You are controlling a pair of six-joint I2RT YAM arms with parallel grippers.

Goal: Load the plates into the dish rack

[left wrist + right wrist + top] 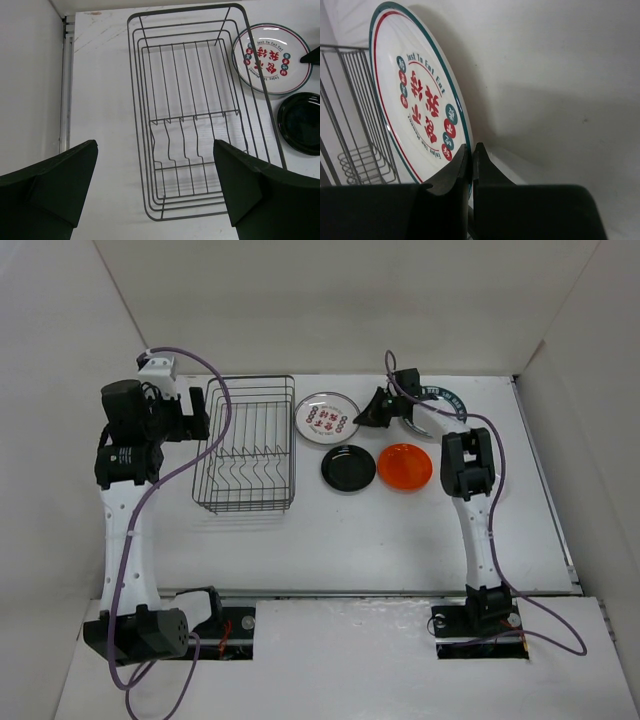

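Left gripper (155, 145): jaws fully wide, holding nothing, hovering over the 9 o'clock side of dish rack (248, 445). White plate with red marks (327, 418) sits just off the rack's 3 o'clock side. Black plate (348, 468) is at its 5 o'clock, with orange plate (404, 466) at 3 o'clock of the black one. Right gripper (471, 152): jaws pinched onto the white plate's rim at its 3 o'clock edge. Patterned-rim plate (445, 398) is partly hidden under the right arm.

Colours: white plate (325, 418) has red characters, teal and red dots, and teal plus red rim rings. black plate (348, 468) and orange plate (404, 466) are glossy, plain. dark-rimmed plate (450, 397) has pale lettering. dish rack (248, 445) is dark grey wire. table (400, 540) is white.
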